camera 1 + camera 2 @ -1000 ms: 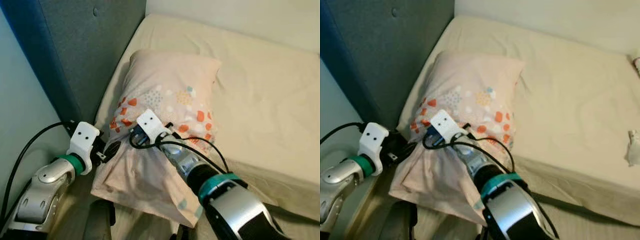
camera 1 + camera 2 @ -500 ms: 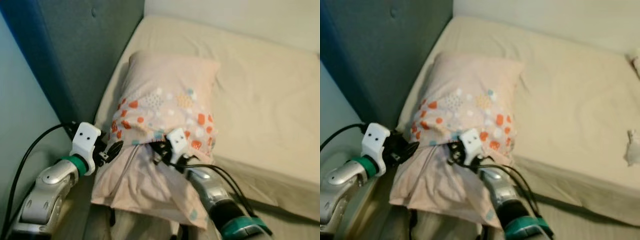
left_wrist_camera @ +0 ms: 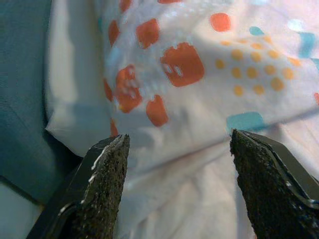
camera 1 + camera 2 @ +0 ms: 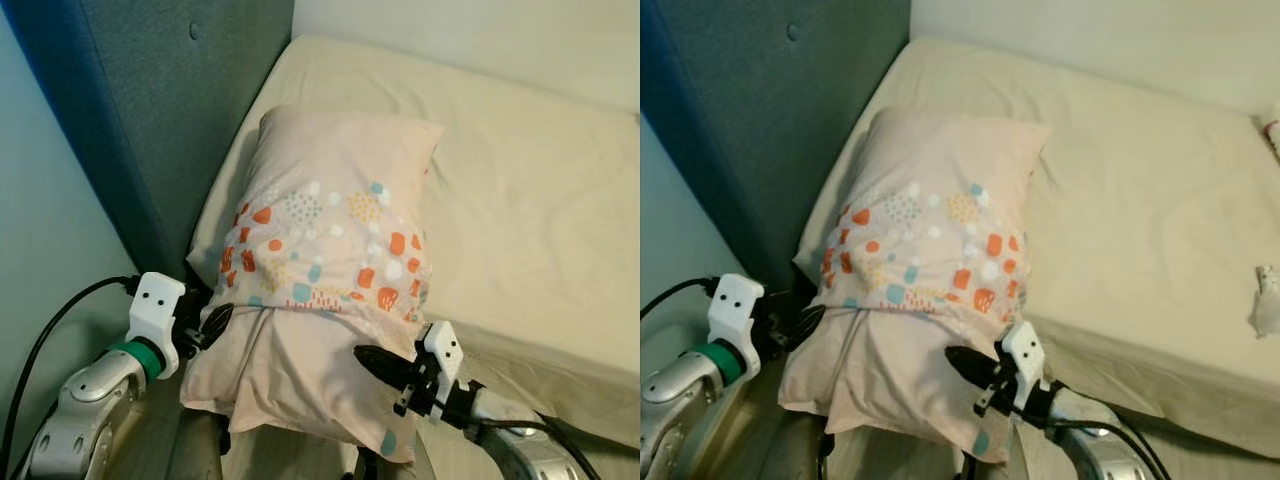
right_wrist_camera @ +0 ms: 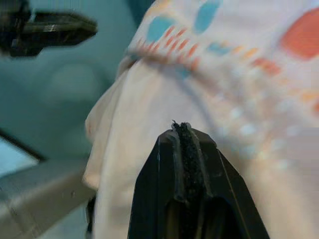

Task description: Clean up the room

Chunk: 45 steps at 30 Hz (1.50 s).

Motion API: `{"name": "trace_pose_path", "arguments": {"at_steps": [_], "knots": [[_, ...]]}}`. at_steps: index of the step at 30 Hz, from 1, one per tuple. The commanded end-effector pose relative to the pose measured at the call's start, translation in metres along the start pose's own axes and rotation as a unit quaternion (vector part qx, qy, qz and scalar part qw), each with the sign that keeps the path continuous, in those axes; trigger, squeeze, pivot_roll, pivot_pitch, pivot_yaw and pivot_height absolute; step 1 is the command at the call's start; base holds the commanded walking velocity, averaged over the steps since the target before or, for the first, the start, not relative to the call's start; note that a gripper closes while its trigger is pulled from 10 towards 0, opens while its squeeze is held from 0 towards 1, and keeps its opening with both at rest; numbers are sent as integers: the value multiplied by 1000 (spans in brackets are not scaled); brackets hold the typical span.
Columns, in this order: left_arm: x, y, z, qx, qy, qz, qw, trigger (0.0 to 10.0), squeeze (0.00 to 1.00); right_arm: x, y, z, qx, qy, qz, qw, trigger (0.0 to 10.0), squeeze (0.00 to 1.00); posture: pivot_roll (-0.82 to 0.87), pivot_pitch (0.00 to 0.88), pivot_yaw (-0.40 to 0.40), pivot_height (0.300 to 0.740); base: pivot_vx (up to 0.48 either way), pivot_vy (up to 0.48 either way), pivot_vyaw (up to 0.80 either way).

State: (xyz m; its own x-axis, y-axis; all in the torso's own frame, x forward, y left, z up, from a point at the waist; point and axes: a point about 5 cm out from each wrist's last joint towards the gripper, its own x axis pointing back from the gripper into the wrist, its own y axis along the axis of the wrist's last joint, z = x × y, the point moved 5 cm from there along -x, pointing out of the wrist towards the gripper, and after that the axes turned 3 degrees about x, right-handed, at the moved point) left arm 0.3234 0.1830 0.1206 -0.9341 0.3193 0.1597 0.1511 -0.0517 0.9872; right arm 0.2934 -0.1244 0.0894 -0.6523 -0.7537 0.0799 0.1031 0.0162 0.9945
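Observation:
A pale pink pillow point(image 4: 330, 230) with orange and teal spots lies on the beige bed point(image 4: 530, 200), its far end near the blue-grey headboard point(image 4: 170, 100). Its near end hangs over the bed's edge. My left gripper point(image 4: 215, 320) is at the pillow's near left corner. In the left wrist view its fingers point(image 3: 99, 189) stand wide apart, open, with the pillow cloth point(image 3: 199, 99) just ahead of them. My right gripper point(image 4: 375, 362) is shut on nothing and hovers by the pillow's near right part. Its closed tips point(image 5: 185, 149) point at the cloth.
The headboard stands close on the left, with a pale wall point(image 4: 50, 230) beside it. A small white item point(image 4: 1267, 300) lies on the sheet at the far right, and another small item point(image 4: 1273, 125) lies at the bed's right edge. The sheet right of the pillow is flat.
My right gripper has pulled back off the top of the pillow to its near right side. The pillow's spotted part has settled flatter. The left gripper has drawn back slightly.

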Motion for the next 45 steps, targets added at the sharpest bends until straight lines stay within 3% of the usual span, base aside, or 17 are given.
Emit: {"name": "trace_pose_path", "arguments": {"at_steps": [1, 3, 4, 5, 8, 12, 15, 18, 21, 25, 28, 37, 39, 40, 41, 43, 45], "knots": [[-1, -7, 6, 13, 17, 3, 1000, 10000, 0, 3, 2, -11, -15, -33, -9, 999, 10000, 0, 188, 99, -70, 582, 0, 0, 0], [-8, -6, 18, 40, 36, -19, 998, 10000, 1000, -4, 16, -40, -24, -130, -41, 990, 10000, 0, 197, 100, -68, 582, 0, 0, 0], [-8, -6, 18, 40, 36, -19, 998, 10000, 1000, -4, 16, -40, -24, -130, -41, 990, 10000, 0, 197, 100, -68, 582, 0, 0, 0], [-17, -7, 19, 31, 22, -25, 999, 10000, 1000, -7, 30, -63, -54, -203, -85, 974, 10000, 1000, 200, 106, -67, 582, 0, 0, 0], [-26, -11, 20, 21, 7, -23, 999, 10000, 1000, -11, 40, -76, -90, -237, -122, 960, 10000, 1000, 199, 112, -62, 582, 0, 0, 0], [-34, -14, 23, 22, 3, -22, 1000, 10000, 1000, -16, 40, -82, -99, -248, -131, 955, 10000, 1000, 192, 107, -44, 582, 0, 0, 0], [-46, -24, 16, 18, -29, 0, 999, 10000, 1000, -12, 35, -104, -107, -317, -126, 934, 10000, 1000, 165, 135, -22, 582, 0, 0, 0], [-48, -28, 14, 16, -38, 7, 999, 10000, 1000, -10, 33, -110, -109, -338, -124, 927, 10000, 1000, 163, 137, -20, 582, 0, 0, 0], [-54, -37, 8, 6, -56, 25, 998, 10000, 1000, -3, 31, -123, -107, -382, -122, 910, 10000, 1000, 138, 143, -4, 582, 0, 0, 0], [-60, -41, 12, 2, -41, 31, 999, 10000, 1000, 3, 35, -133, -117, -410, -140, 893, 10000, 1000, 119, 162, -4, 582, 0, 0, 0], [-64, -40, 30, -31, 26, 33, 999, 10000, 1000, 17, 36, -149, -110, -459, -138, 871, 10000, 1000, 107, 173, -15, 582, 0, 0, 0], [-64, -29, 63, -60, 137, 23, 989, 10000, 996, 2, 14, -139, -49, -436, -54, 897, 10000, 1000, 53, 231, -18, 582, 0, 0, 0], [-58, -8, 89, -70, 215, -14, 974, 10000, 765, 2, 9, -138, -45, -435, -46, 898, 10000, 1000, 46, 257, -13, 582, 0, 0, 0], [-55, -1, 97, -67, 241, -29, 968, 10000, 765, 3, 8, -138, -44, -435, -45, 898, 10000, 1000, 45, 261, -12, 582, 0, 0, 0], [-54, 7, 101, -54, 249, -47, 966, 10000, 647, 4, 7, -138, -43, -436, -42, 898, 10000, 1000, 42, 271, -12, 582, 0, 0, 0], [-54, 10, 102, -45, 249, -57, 966, 10000, 647, 5, 6, -138, -43, -436, -40, 898, 10000, 1000, 41, 274, -12, 582, 0, 0, 0], [-61, 3, 90, -15, 213, -47, 976, 10000, 125, 4, 1, -136, -41, -431, -30, 901, 10000, 1000, 42, 287, -11, 582, 0, 0, 0]]}}
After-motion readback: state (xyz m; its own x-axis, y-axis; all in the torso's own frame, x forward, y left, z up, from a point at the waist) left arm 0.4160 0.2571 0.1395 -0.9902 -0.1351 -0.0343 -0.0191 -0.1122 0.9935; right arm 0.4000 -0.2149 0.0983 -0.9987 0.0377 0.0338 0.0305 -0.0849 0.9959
